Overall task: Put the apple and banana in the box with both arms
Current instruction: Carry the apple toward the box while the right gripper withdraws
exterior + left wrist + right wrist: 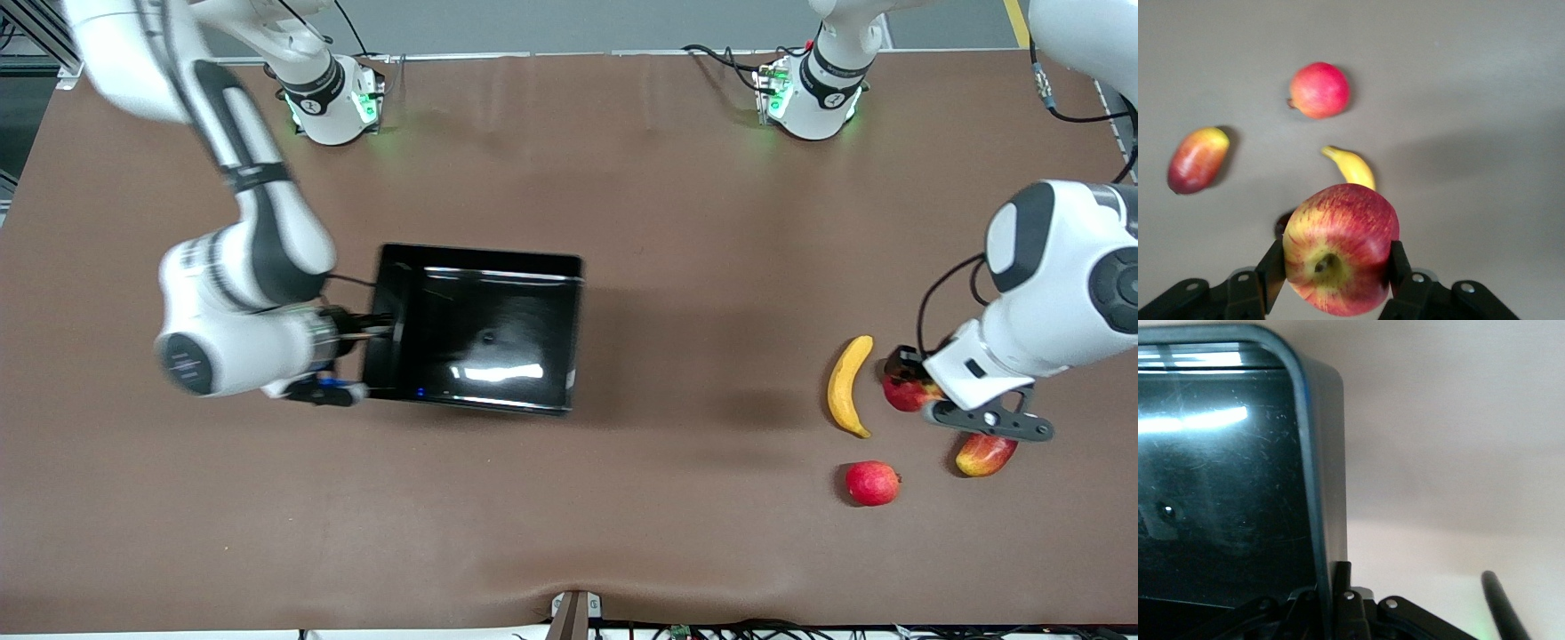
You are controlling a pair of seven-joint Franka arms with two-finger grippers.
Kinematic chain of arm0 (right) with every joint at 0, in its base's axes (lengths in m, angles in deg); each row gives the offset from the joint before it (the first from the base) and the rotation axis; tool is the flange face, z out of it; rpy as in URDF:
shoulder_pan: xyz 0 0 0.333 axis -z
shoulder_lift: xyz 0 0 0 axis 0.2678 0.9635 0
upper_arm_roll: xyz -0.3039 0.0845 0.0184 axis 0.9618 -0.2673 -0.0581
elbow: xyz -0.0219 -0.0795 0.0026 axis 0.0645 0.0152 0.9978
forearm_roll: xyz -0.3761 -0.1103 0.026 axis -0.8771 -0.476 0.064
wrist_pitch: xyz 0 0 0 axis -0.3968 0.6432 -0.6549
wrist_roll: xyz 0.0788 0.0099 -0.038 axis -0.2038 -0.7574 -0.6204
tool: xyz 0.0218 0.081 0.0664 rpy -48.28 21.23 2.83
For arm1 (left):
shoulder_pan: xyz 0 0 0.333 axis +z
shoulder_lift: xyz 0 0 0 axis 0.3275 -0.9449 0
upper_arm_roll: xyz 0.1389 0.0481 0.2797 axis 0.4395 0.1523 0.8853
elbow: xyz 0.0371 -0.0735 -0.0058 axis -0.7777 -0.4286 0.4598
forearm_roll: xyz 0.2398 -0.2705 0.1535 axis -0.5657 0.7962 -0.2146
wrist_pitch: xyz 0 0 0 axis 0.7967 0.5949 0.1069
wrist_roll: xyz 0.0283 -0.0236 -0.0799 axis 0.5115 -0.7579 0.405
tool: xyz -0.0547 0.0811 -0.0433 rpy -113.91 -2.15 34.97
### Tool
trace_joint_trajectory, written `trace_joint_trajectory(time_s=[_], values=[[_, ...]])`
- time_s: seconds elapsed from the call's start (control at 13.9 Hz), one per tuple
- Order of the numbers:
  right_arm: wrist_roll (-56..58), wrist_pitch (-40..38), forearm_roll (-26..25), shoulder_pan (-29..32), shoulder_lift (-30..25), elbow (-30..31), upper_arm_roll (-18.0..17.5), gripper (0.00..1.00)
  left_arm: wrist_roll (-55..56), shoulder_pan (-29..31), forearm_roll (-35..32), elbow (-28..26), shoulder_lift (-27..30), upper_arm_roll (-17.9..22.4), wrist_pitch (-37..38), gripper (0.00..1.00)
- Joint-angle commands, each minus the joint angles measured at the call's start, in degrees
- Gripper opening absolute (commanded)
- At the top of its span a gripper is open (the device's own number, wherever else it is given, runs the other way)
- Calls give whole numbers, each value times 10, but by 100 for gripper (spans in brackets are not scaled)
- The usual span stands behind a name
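My left gripper (907, 378) is shut on the apple (901, 395), red with a yellow patch around its stem dimple. It holds the apple well above the table beside the banana (849, 385). In the left wrist view the apple (1345, 223) sits between the two fingers (1273, 263), with the banana (1353, 168) past it. The black box (569, 333) lies toward the right arm's end of the table and has nothing in it. My right gripper (384, 331) is shut on the box's end wall. The right wrist view shows that wall (1313, 473) pinched between my right gripper's (1331, 587) fingers.
A uniformly pinkish-red round fruit (872, 483) and an oblong red-yellow mango-like fruit (985, 453) lie nearer the front camera than the apple. Both also show in the left wrist view, the round fruit (1319, 90) and the mango-like fruit (1198, 159). Bare brown table lies between the box and the fruits.
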Motion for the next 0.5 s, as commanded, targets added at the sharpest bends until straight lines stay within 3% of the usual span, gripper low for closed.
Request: trace_joint_trajectory(time_s=[0.0,0.29,0.43], values=[[-43,62,20,-64,11,-1,8,0,70,4,-2,-14,14,-47,11,0],[-136,167,19,-135,53,-1,8,0,182,-4,-4,-15,5,-106,5,0],[-154,197,10,-154,75,1,9,0,234,-37,-5,-16,-3,-108,-5,0]])
